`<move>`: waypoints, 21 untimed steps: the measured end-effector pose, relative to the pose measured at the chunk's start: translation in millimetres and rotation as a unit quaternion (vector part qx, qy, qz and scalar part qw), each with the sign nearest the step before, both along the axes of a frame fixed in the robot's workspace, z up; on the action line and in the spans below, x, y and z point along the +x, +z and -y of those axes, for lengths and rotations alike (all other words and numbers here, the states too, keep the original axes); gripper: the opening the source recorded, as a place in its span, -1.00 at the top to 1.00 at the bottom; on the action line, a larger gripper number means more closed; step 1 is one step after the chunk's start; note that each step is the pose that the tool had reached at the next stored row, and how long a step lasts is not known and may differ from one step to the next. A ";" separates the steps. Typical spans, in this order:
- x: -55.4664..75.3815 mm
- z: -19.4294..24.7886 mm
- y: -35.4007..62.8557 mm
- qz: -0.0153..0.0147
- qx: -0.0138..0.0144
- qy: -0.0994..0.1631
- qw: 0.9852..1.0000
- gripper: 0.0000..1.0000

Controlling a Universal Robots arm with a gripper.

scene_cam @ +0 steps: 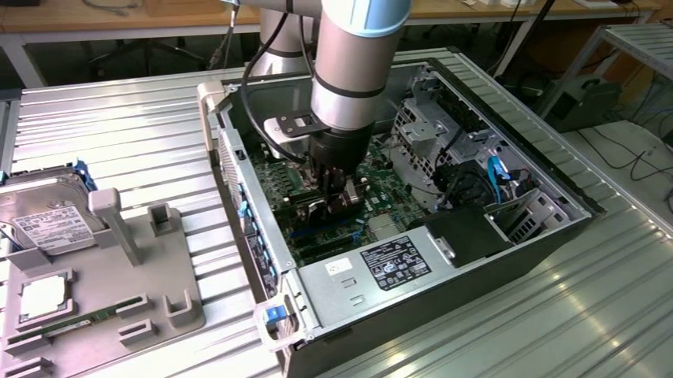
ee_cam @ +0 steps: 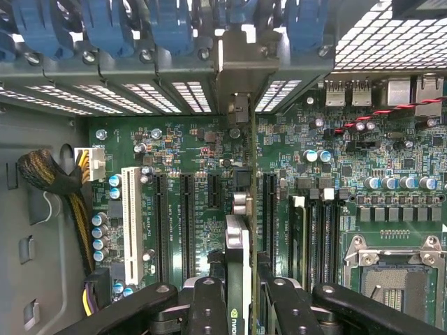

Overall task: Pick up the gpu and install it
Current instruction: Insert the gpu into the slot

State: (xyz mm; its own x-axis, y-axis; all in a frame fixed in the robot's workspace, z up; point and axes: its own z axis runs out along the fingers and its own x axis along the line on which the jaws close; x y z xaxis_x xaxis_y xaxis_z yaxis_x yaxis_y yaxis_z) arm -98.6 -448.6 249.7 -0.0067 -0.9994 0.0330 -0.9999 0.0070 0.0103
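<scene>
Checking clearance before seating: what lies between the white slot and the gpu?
Wrist view: three black slots, two long and one short, between white slot and gpu.

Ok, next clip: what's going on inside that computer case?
The robot's gripper is down inside the open PC case, holding the gpu edge-on over the motherboard. The card's metal bracket reaches the rear slot openings. A hard drive lies on the gray fixture outside the case.

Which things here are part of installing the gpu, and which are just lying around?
In the job:
- gpu, edge-on in the claw
- motherboard with its slots
- open computer case

Lying about:
- hard drive
- memory stick
- grey holder tray
</scene>
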 end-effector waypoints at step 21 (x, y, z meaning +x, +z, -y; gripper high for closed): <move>0.0 0.0 -4.2 0.000 0.000 0.000 1.000 0.46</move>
State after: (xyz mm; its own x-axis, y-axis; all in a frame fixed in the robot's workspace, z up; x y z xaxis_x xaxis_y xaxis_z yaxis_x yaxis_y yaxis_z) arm -98.6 -448.5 245.5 -0.0067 -0.9994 0.0330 -0.9999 0.0070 0.0103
